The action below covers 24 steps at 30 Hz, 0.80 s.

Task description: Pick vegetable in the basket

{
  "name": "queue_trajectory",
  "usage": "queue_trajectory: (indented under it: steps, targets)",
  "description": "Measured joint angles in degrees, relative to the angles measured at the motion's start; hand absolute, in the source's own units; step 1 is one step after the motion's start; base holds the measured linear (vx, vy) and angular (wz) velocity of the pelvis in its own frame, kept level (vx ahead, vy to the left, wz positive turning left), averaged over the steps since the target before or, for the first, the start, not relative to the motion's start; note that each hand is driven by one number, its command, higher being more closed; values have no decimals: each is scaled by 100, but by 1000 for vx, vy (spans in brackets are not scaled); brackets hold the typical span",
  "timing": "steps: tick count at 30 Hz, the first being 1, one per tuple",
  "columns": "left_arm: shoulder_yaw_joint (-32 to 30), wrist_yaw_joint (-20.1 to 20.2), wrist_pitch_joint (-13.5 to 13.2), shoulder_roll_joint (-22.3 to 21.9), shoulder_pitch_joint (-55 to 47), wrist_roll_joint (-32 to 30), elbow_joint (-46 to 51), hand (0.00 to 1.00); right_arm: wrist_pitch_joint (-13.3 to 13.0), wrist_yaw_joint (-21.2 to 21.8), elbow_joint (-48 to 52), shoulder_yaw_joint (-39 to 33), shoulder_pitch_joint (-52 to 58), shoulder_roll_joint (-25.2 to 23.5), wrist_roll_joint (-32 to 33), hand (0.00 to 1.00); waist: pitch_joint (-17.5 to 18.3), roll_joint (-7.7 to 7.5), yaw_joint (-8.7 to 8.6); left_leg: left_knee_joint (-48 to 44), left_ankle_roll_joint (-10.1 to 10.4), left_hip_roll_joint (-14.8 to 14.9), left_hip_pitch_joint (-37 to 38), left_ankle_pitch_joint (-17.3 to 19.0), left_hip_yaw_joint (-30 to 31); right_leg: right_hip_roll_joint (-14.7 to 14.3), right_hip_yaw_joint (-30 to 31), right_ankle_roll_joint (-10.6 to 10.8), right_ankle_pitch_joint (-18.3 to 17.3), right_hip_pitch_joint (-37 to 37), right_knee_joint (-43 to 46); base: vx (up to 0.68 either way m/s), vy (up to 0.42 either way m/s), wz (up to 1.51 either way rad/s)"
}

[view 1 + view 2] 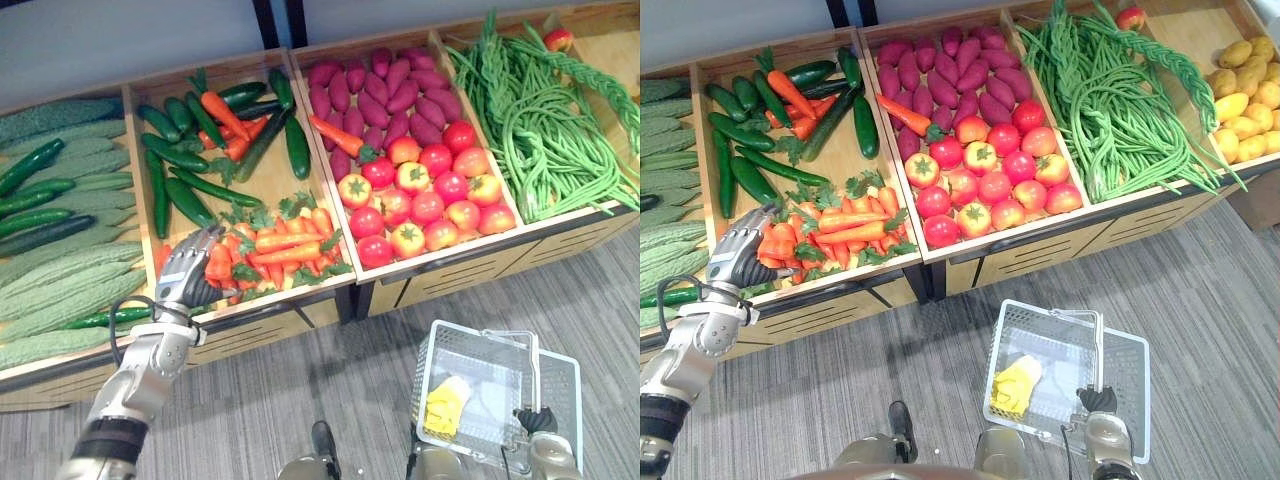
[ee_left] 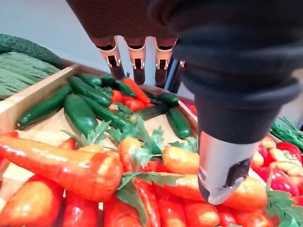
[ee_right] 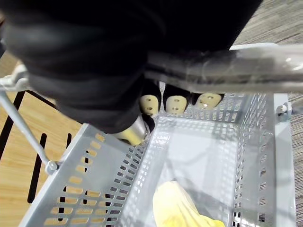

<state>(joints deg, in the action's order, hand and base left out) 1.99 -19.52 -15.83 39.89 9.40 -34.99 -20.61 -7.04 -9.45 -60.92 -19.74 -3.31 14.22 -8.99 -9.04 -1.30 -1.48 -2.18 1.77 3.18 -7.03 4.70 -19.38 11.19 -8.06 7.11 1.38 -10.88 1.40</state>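
Observation:
My left hand [image 1: 185, 275] hovers open over a pile of orange carrots [image 1: 285, 250] at the front of the second wooden bin. In the left wrist view its straight fingers [image 2: 137, 59] and thumb [image 2: 222, 170] are spread just above the carrots [image 2: 71, 170], holding nothing. Low on the right, my right hand [image 1: 1098, 400] hangs over the grey floor. It is shut on the metal handle [image 3: 227, 66] of a silver mesh basket [image 1: 480, 328], its fingers [image 3: 175, 104] curled under the bar. A yellow vegetable [image 3: 182, 208] lies inside the basket.
The wooden stand [image 1: 300, 315] holds bitter gourds [image 1: 70, 285] on the left and cucumbers [image 1: 185, 160] behind the carrots. Further right lie purple sweet potatoes [image 1: 375, 85], tomatoes [image 1: 430, 195], long beans [image 1: 545, 120] and potatoes [image 1: 1245, 95]. Grey carpet [image 1: 330, 390] lies before the stand.

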Motion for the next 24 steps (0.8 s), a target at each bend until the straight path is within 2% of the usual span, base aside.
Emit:
queue_trajectory:
  steps: [10,13,24]
  targets:
    - [686,87,-26,115,558,-6,-801,0,-81,5,306,285,63,68,0,100,-46,68,-36,13,15,51,3,7,-209,-100,234,7,109,-98,-136,-43,-29,-13]
    - [734,96,-16,115,721,-6,-1002,0,-82,4,404,316,62,68,-1,100,-65,70,-137,15,15,50,3,7,-216,-107,238,7,110,-101,-142,0,0,0]
    - [936,55,90,116,1390,-8,-1422,0,-117,-15,627,472,-25,70,0,100,-276,75,-175,91,19,40,-134,0,-413,-129,384,-29,297,-358,-243,-23,-12,-10]
